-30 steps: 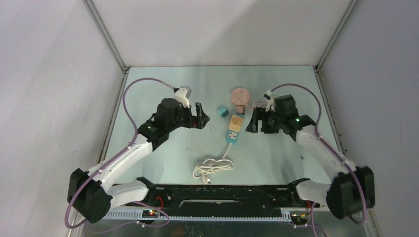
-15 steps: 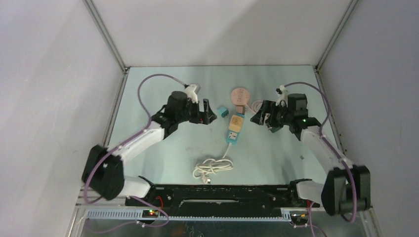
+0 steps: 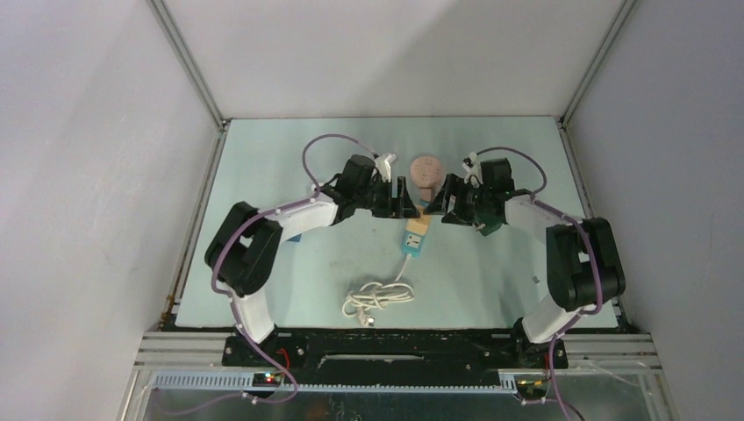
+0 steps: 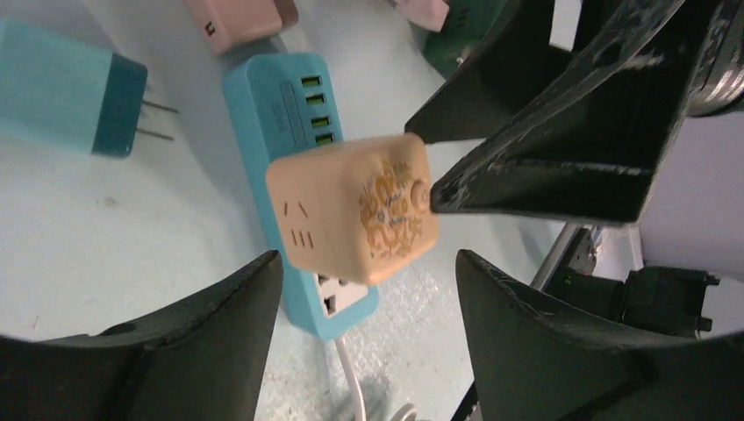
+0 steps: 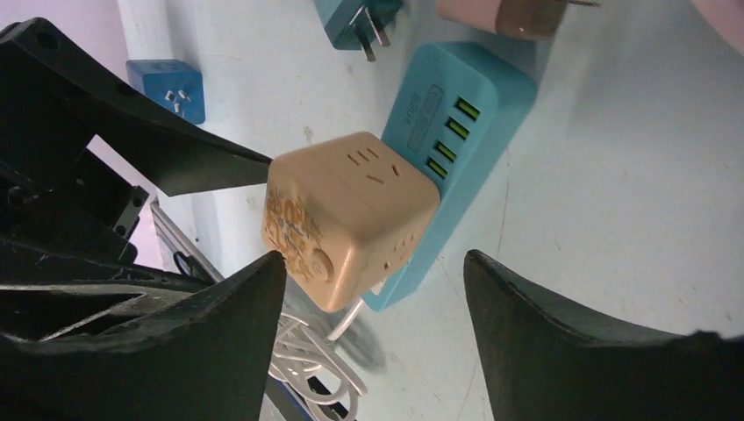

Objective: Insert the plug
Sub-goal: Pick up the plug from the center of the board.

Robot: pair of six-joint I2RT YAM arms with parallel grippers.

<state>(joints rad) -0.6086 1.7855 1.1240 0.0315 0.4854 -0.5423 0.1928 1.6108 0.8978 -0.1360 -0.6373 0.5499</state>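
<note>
Overhead, both arms fold inward toward the power strip (image 3: 411, 246), which lies near the middle of the surface (image 3: 289, 158). The left arm (image 3: 298, 213) bends sharply at its elbow and reaches in from the strip's left. The right arm (image 3: 533, 210) mirrors it from the strip's right, so the 2 wrists face each other across the strip's far half.

The beige cube adapter (image 4: 355, 206) sits on top of the strip, between the 4 green ports and the cable end. Whether its pins are fully home cannot be seen.

The left claw (image 4: 361, 261) is released, its 2 fingers spread about as wide as the cube and clamping nothing. In the right wrist view 1 of its fingertips (image 5: 232, 162) comes right up to the cube's edge on the strip's left side. The right claw (image 5: 375, 259) is likewise released and holds nothing, with 1 fingertip (image 4: 461, 195) meeting the cube's opposite face. Firm contact cannot be confirmed on either side.

Around the strip's port end a teal plug (image 4: 61, 88), a pink plug (image 4: 241, 13) and a pink disc (image 3: 427, 167) crowd close together. A small blue cube (image 5: 167, 88) lies off to the strip's left. A coiled white cable (image 3: 377, 298) trails from the strip's near end. Bare surface spreads well to the strip's left and right, out to the framed walls.
</note>
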